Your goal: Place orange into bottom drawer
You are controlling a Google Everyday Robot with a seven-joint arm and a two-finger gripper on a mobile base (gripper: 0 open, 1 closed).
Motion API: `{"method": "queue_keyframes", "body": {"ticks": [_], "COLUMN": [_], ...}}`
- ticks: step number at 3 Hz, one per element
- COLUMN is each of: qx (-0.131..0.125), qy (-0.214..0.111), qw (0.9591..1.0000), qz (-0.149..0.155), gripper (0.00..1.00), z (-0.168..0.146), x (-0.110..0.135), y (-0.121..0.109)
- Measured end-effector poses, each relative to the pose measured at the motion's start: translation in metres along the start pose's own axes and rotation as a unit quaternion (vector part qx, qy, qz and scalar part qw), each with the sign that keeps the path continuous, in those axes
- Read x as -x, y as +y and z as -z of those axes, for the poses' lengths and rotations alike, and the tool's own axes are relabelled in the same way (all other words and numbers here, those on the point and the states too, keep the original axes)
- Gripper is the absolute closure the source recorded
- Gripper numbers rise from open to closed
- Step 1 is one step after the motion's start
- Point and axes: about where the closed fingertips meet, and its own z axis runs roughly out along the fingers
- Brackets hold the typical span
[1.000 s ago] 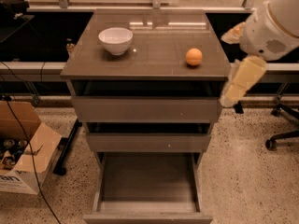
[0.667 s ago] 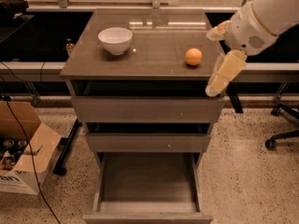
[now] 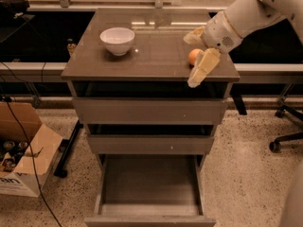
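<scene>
Desk (image 3: 156, 65) unit with three drawers. The bottom drawer (image 3: 149, 178) is pulled fully out and its grey interior is bare, so the receiving end is ready, but nothing has been delivered. The two shallower drawers above aren't pulled out. The arm (image 3: 251, 13) comes in from upper right over the desk's right side. The cardboard box (image 3: 23, 160) on the floor at left has open flaps, with some dark round items inside that I can't identify. The white bowl (image 3: 117, 40) sits back-left on the desk, looks empty, well apart from the action. The gripper (image 3: 188, 63) is at the desk's front-right corner with its fingers spread, one above and one below the fruit as seen from this camera. The orange (image 3: 194, 56) is on the desk top between them, partly hidden by the lower finger; can't tell if either finger is touching it. My read: the task is at the pre-grasp stage. The drawer is open and the approach is nearly lined up. What's left is to close on the orange, lift it, carry it down and forward over the open drawer, and release. The orange sits near the desk edge and may roll if nudged.
</scene>
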Motion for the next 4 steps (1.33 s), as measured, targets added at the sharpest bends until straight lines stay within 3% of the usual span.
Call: {"method": "queue_keyframes", "body": {"ticks": [1, 2, 3, 4], "qx": [-0.006, -0.014, -0.042, -0.087], "qy": [-0.006, 0.014, 0.030, 0.047], "qw": [1.0000, 0.9993, 0.9969, 0.9912], "qz": [0.000, -0.032, -0.060, -0.088], "gripper": [0.00, 0.00, 0.00, 0.00], "z": [0.000, -0.023, -0.037, -0.032], "x": [-0.001, -0.009, -0.025, -0.051], "y": [-0.009, -0.015, -0.037, -0.067]}}
